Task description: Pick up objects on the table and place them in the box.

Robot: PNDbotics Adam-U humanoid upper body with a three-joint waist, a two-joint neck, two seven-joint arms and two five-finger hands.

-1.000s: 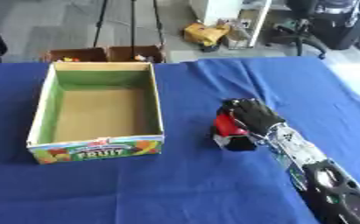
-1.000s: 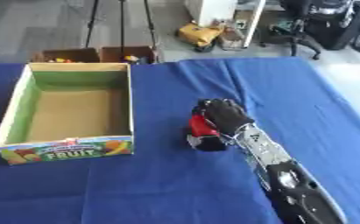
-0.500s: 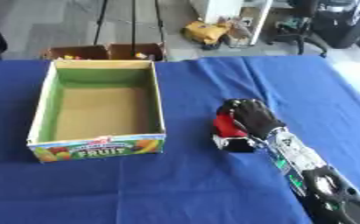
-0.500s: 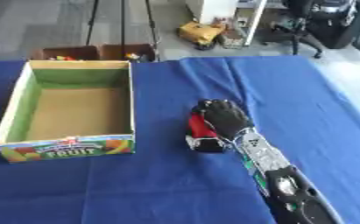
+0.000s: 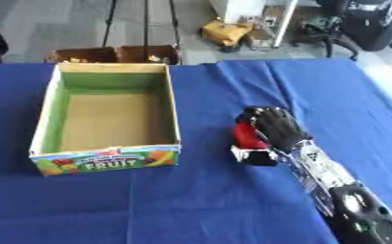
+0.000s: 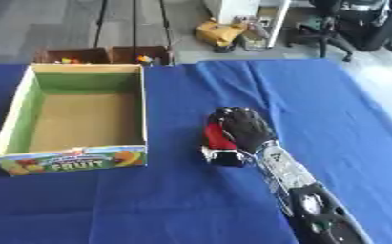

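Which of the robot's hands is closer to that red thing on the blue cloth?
The right. Its right hand lies over the red object, fingers curled around it, on the blue tablecloth. The left hand shows in neither view, so its position can't be told.

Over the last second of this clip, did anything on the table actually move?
Nothing visibly changed. The right hand lies over the red object on the blue cloth, right of the box, just as it did a second ago. The box is empty throughout. The slight shift of the whole picture is the camera.
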